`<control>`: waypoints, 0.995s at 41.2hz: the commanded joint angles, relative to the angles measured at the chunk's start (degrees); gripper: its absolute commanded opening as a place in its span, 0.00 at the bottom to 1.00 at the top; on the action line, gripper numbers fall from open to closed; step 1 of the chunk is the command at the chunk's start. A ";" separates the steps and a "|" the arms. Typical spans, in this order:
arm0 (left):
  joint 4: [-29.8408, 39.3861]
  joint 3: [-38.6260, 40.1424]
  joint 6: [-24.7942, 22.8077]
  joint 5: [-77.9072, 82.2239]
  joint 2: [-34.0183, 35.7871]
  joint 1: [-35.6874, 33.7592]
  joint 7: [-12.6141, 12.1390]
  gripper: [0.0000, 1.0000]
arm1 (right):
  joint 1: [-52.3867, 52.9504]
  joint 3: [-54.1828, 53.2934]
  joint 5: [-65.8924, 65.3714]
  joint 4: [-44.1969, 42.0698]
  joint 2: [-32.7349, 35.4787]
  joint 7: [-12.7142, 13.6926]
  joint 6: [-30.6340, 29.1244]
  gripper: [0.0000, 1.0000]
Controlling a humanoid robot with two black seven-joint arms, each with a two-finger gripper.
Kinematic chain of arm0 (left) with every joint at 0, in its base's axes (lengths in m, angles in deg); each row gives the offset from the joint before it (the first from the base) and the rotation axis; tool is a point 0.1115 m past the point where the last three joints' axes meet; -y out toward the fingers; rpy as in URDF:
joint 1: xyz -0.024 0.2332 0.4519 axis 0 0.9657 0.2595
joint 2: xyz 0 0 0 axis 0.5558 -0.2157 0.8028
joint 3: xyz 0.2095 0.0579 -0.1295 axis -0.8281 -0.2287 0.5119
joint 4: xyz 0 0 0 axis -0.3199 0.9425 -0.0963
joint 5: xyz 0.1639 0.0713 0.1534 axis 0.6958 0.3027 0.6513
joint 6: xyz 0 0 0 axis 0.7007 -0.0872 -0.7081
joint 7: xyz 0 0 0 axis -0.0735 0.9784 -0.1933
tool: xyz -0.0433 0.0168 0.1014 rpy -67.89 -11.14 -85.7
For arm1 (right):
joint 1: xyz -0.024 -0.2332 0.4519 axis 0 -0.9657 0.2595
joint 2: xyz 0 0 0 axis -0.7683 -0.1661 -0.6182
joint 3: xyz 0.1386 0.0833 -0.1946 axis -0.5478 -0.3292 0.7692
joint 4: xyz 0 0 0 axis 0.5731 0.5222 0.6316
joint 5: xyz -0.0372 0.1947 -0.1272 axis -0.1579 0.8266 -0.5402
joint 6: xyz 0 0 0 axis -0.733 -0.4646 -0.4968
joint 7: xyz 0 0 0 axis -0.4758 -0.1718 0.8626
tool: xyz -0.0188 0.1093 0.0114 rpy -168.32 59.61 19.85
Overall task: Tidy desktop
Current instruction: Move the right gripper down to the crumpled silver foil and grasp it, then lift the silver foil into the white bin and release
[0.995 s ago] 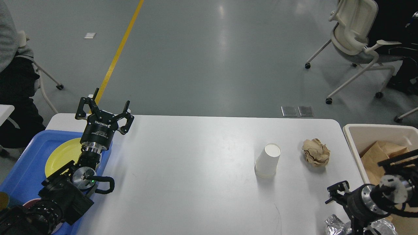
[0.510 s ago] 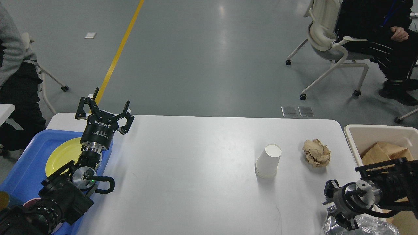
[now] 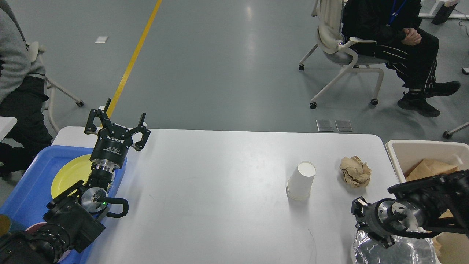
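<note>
White desktop, one paper cup, one crumpled paper ball, one piece of silver foil

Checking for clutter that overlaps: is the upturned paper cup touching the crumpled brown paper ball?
Apart. The head view shows bare white desktop between the paper cup and the crumpled paper ball.

You see a white desktop, a blue tray at its left edge holding a yellow plate, a white cup, brown crumpled paper, and silver foil at the near right corner.
</note>
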 commanded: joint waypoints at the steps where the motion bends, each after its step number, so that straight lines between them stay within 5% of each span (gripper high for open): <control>1: 0.00 0.00 -0.07 0.00 0.00 0.00 0.00 0.99 | 6.32 0.90 -5.26 4.33 2.77 0.10 -2.42 0.00; 13: 0.00 0.00 0.02 0.00 0.00 0.00 0.00 0.99 | 36.63 10.21 -8.87 9.61 1.99 0.01 -26.67 0.00; 24: 0.00 0.00 0.02 0.00 0.00 0.00 0.00 0.99 | 57.13 11.98 -8.70 11.10 -12.15 -0.86 -44.78 0.00; 33: 0.00 0.00 0.02 0.00 0.00 0.00 0.00 0.99 | 55.56 12.76 -8.87 11.28 -16.21 -1.39 -44.79 0.00; 41: 0.00 0.00 -0.07 0.00 0.00 0.00 0.00 0.99 | 45.12 19.00 -15.63 5.06 -11.12 -1.39 -36.54 0.00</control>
